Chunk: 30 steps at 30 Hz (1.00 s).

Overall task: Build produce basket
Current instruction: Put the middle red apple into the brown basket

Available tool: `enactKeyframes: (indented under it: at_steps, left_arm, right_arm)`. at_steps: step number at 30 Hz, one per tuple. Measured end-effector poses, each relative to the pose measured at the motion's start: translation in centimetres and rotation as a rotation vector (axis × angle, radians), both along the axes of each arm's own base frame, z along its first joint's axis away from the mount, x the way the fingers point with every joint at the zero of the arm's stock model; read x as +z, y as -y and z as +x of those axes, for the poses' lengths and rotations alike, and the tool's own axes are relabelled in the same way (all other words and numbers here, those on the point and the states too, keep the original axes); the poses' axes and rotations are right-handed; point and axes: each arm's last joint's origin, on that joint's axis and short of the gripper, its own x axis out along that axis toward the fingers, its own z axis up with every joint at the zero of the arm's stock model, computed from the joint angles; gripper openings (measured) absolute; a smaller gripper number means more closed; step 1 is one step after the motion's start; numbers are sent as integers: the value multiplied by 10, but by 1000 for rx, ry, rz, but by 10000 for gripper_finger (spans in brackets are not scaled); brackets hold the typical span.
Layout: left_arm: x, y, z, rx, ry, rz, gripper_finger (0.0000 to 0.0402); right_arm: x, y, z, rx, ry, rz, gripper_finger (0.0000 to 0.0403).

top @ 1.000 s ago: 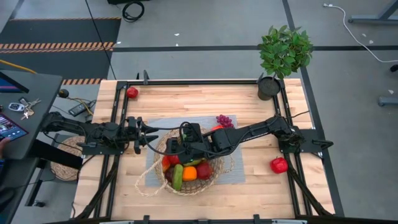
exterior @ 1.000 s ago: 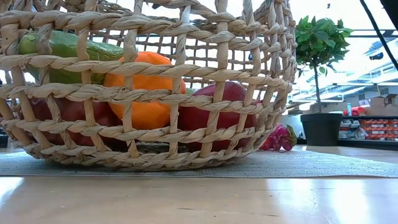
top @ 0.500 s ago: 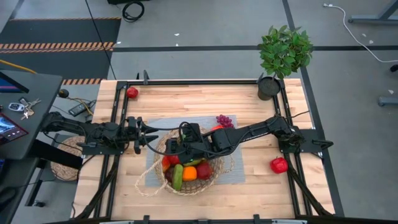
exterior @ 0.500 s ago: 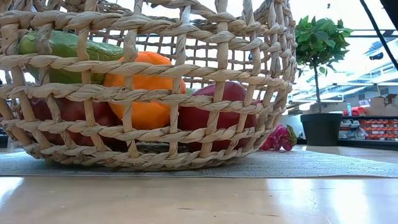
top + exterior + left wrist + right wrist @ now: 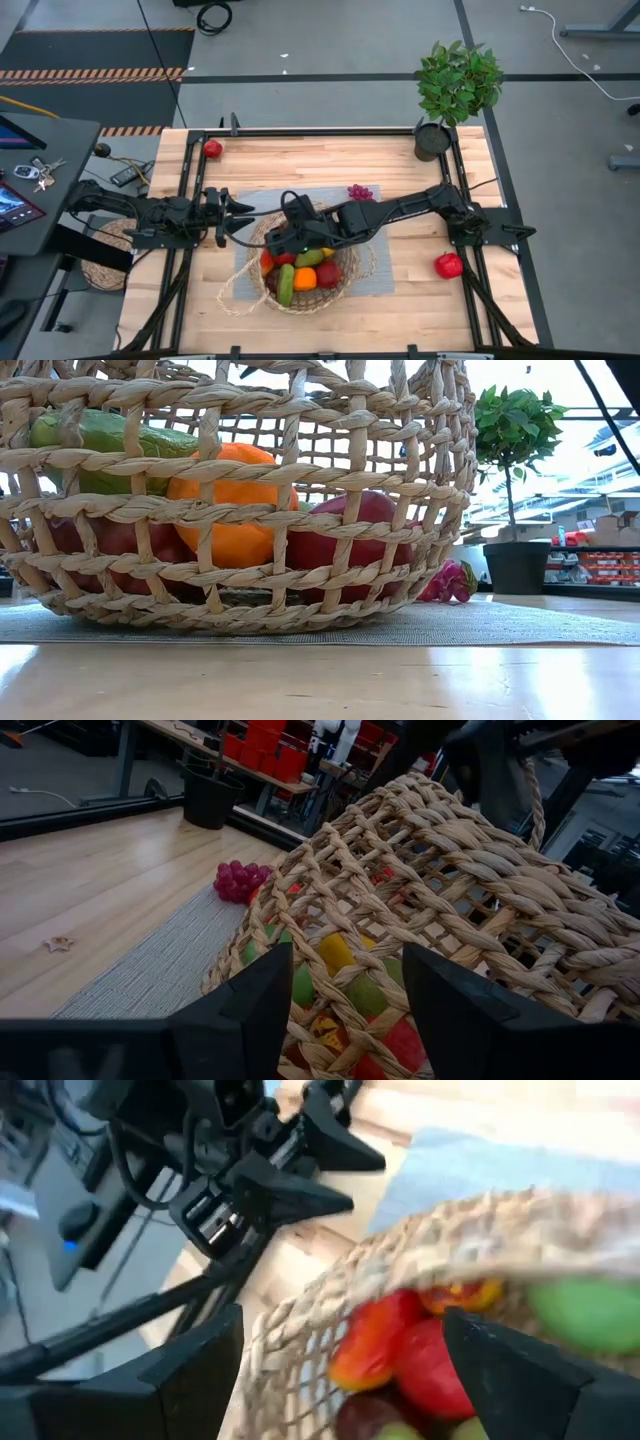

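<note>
A: Where's the round tan woven wicker basket [image 5: 305, 268]?

B: Mid table [image 5: 400, 300], on the grey mat [image 5: 372, 278], already packed w/ red, orange & green toy produce [image 5: 300, 272].

A: Left pincer [image 5: 240, 213]?

B: Half open, empty, pointing sideways at the basket from its left.

A: Right pincer [image 5: 290, 243]?

B: Spread wide, empty, over the basket's far rim. Purple grapes [image 5: 360, 192] and two red apples [image 5: 448, 265] not in yet.

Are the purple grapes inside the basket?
No, in the high view the grapes lie on the grey mat beside the basket, not in it.
</note>
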Motion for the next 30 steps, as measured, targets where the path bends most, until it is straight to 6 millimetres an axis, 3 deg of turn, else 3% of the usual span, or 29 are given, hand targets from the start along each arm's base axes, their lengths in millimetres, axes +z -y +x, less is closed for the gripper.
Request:
enactKeyframes:
  at_steps: [4, 13, 20, 26, 30]
  left_arm:
    - [0, 0, 0, 0, 1, 0, 198]
    - [0, 0, 0, 0, 0, 0, 195]
    - [0, 0, 0, 0, 0, 0, 193]
    - [0, 0, 0, 0, 0, 0, 196]
    - [0, 0, 0, 0, 0, 0, 198]
  right_arm:
    - [6, 9, 0, 64, -13, -89, 345]
    - [8, 13, -2, 182, -48, -94, 345]
    - [52, 26, -29, 132, 7, -245, 345]
    - [61, 58, -46, 12, -85, -309, 345]
    - [52, 90, -62, -41, -285, -268, 345]
